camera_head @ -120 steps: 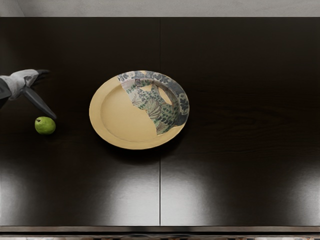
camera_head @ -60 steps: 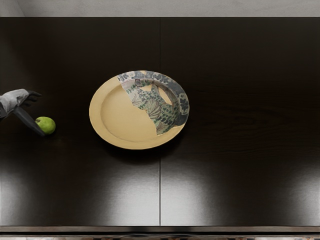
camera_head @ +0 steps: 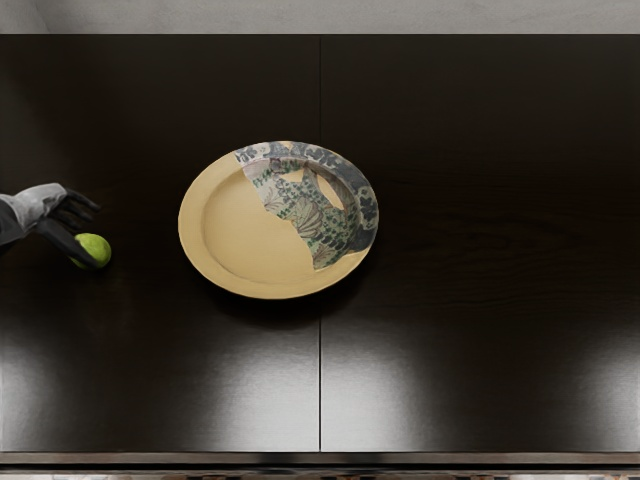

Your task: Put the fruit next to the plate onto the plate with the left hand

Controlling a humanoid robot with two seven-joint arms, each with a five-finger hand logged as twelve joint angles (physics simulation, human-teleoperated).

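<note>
Reaching arm: left arm [camera_head: 20, 210], entering at the picture's left edge about mid-height, grey sleeve slanting toward the far right.
Left hand [camera_head: 62, 222]: dark, low over the table [camera_head: 480, 330] at its far left, set against the fruit's left side.
Fingers [camera_head: 78, 207]: apart and loosely bent; one long dark digit running down across the left flank of the fruit, the others fanned above and clear of it; not closed round anything.
Fruit [camera_head: 97, 247]: small, round, green; lying on the table left of the plate and well apart from its rim; left flank hidden behind the dark digit, right flank plainly visible.
Plate [camera_head: 196, 215]: round, shallow, yellow, with a blue-green leafy pattern over its right and far parts; lying flat near the table's middle.
Between fruit and plate: a stretch of bare dark tabletop.
Table: dark and glossy, with soft pale reflections toward the near edge.
Seam [camera_head: 320, 360]: thin line running front to back through the table's middle, passing under the plate's right part.
Edges: far edge meeting a pale strip [camera_head: 320, 15] along the top; near edge along the bottom; hand and fruit close to the left border.
Open room: broad dark surface right of the plate and in front of it.
</note>
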